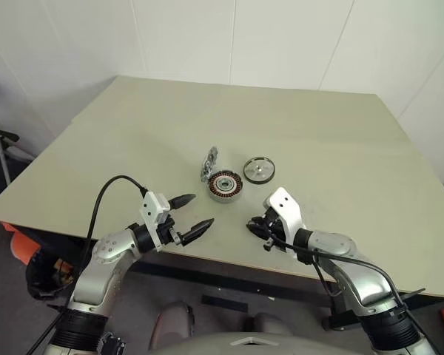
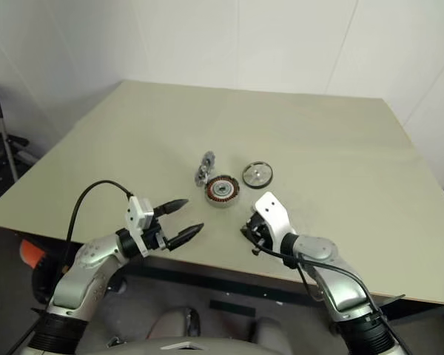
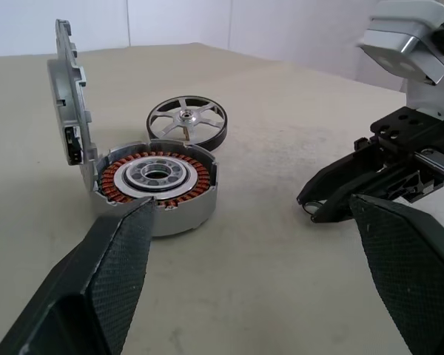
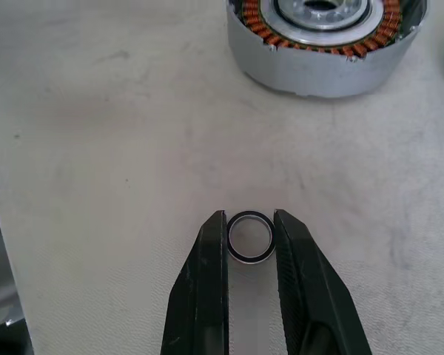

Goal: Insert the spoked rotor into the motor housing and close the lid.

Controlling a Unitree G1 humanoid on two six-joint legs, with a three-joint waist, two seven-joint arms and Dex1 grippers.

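Note:
The motor housing sits mid-table, its copper windings exposed, with the lid standing upright at its far-left rim. The spoked rotor lies flat on the table just right of the housing, apart from it. My right gripper is shut on a small loose metal ring, a short way in front of the housing. My left gripper stands open and empty near the table's front edge, pointing toward the housing and the rotor.
The beige table runs wide behind and beside the parts. A white wall rises behind it. The front table edge lies just under both grippers.

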